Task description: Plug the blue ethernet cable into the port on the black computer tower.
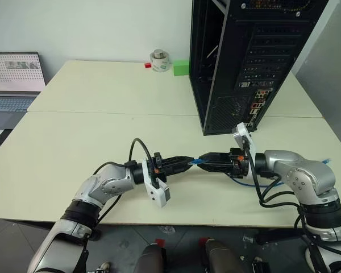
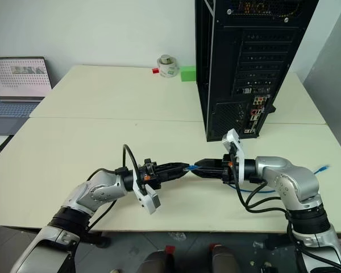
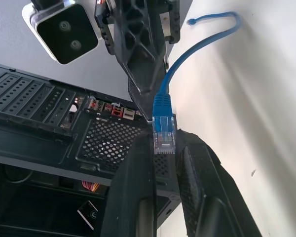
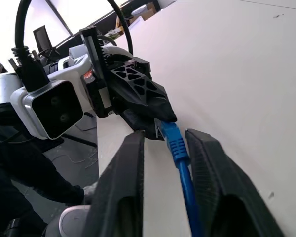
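Note:
The black computer tower [image 1: 244, 57] stands on the table's far right, its rear connector panel [image 1: 253, 108] facing me; I cannot pick out the port among the connectors. Both grippers meet tip to tip low over the front of the table. My left gripper [image 3: 163, 148] is shut on the clear plug of the blue ethernet cable [image 3: 164, 136]. My right gripper [image 4: 165, 140] points at it from the right, its fingers [image 4: 133, 163] close on either side of the cable [image 4: 180, 163] just behind the plug, a gap still showing. The rest of the cable loops under the right arm to a loose end [image 2: 325, 168].
A laptop [image 1: 14, 79] sits open at the far left. A tape roll [image 1: 159, 60], a green block [image 1: 181, 68] and a small red piece [image 1: 148, 65] lie at the back, left of the tower. A seam [image 1: 102, 112] crosses the table.

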You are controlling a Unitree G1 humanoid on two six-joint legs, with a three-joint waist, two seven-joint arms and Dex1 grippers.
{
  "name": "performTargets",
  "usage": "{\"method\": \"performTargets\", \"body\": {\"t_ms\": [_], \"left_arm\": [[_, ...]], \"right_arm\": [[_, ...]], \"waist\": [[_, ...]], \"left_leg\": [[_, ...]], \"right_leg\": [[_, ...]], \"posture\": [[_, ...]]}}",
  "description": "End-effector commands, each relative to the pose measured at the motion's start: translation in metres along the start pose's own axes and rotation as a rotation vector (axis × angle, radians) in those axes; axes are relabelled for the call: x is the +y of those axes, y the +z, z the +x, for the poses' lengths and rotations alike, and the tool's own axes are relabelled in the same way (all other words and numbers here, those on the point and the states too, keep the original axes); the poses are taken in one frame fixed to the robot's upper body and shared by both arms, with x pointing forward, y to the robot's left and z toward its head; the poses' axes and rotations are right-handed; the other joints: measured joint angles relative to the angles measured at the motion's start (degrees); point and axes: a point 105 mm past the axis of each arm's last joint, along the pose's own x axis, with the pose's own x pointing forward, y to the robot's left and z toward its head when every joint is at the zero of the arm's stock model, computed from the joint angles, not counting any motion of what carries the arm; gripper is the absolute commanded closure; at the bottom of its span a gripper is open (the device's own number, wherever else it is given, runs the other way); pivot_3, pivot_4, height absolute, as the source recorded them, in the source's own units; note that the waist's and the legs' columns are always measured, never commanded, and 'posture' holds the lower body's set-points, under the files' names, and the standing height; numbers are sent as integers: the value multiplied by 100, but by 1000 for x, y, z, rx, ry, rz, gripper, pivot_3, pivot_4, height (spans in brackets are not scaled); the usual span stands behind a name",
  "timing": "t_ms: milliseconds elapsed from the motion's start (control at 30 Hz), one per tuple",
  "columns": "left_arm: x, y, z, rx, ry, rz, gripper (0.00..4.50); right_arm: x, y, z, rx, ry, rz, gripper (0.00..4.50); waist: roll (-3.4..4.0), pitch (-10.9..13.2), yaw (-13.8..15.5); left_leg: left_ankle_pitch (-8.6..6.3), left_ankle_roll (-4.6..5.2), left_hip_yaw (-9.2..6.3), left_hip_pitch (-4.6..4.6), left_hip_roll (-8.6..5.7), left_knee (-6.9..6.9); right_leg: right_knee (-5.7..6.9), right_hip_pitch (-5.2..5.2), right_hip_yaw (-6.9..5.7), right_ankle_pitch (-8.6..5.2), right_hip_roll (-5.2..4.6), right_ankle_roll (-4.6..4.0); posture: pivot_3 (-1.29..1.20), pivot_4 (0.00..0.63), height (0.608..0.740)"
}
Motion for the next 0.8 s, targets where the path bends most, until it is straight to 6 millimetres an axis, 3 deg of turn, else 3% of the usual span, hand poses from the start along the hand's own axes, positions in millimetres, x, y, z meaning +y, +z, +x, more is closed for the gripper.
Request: {"method": "performTargets", "body": {"t_ms": [33, 100, 500, 567, 800], "left_arm": [[12, 2, 0, -2, 47, 35, 4219], [12, 2, 0, -2, 52, 38, 4219], [12, 1, 1, 4, 52, 50, 4219], [11, 1, 0, 3, 50, 51, 4219], [11, 1, 0, 2, 45, 53, 4219]], "right_arm": [[6, 9, 2, -16, 29, -38, 4116], [6, 9, 2, -16, 28, -37, 4500], [4, 11, -3, -20, 24, -40, 4500], [1, 13, -7, -29, 13, -41, 3869], [3, 6, -12, 9, 32, 0, 2319]], "waist": [[0, 0, 0], [0, 0, 0], [0, 0, 0], [0, 0, 0], [0, 0, -1]], "left_leg": [[0, 0, -2, -1, 0, 0], [0, 0, -4, -2, 0, 0], [0, 0, -9, -4, -1, 0], [0, 0, -9, -5, -1, 0], [0, 0, -11, -5, -2, 1]], "right_leg": [[0, 0, -2, 0, 0, 0], [0, 0, -5, 0, -1, 0], [0, 0, -11, 0, -1, 0], [0, 0, -12, 0, -2, 0], [0, 0, -13, 0, -4, 0]], "posture": [[0, 150, 740], [0, 150, 740], [0, 150, 740], [0, 150, 740], [0, 150, 740]]}}
